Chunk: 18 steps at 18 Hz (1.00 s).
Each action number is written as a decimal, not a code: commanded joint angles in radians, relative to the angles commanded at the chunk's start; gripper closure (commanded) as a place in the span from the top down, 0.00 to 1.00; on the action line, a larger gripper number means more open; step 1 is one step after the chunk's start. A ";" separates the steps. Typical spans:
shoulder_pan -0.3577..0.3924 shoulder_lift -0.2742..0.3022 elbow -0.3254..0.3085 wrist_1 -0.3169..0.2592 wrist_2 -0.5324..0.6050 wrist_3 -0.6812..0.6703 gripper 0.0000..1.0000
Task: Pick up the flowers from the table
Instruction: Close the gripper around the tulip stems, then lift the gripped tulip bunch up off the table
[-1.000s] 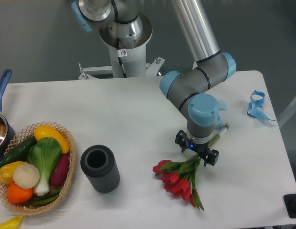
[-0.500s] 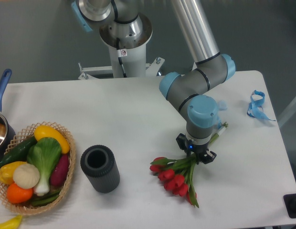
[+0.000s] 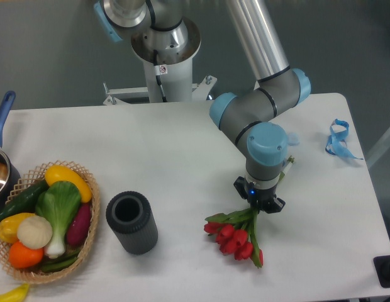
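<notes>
I am seeing my black two-finger gripper [image 3: 258,204] pinching the long green stems of the one small bunch of red tulips with green leaves [image 3: 238,236], whose blooms are hanging just below and to the left of it, close over the large flat white table [image 3: 182,151]. Elsewhere I am counting one dark grey cylindrical cup [image 3: 132,222], one woven wicker basket of vegetables [image 3: 88,242] and one blue ribbon [image 3: 338,139] lying well apart near the right edge.

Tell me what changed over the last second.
The hand narrowed from open to shut on the flowers at their stems. The tulip heads shifted slightly and bunched closer under it. The basket, black cylinder and blue ribbon stayed put.
</notes>
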 joint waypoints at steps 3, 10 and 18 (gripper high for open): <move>0.009 0.028 0.006 -0.002 -0.003 0.002 0.00; 0.038 0.072 0.037 -0.012 0.002 0.000 0.00; 0.055 0.094 0.118 -0.127 0.000 -0.002 0.00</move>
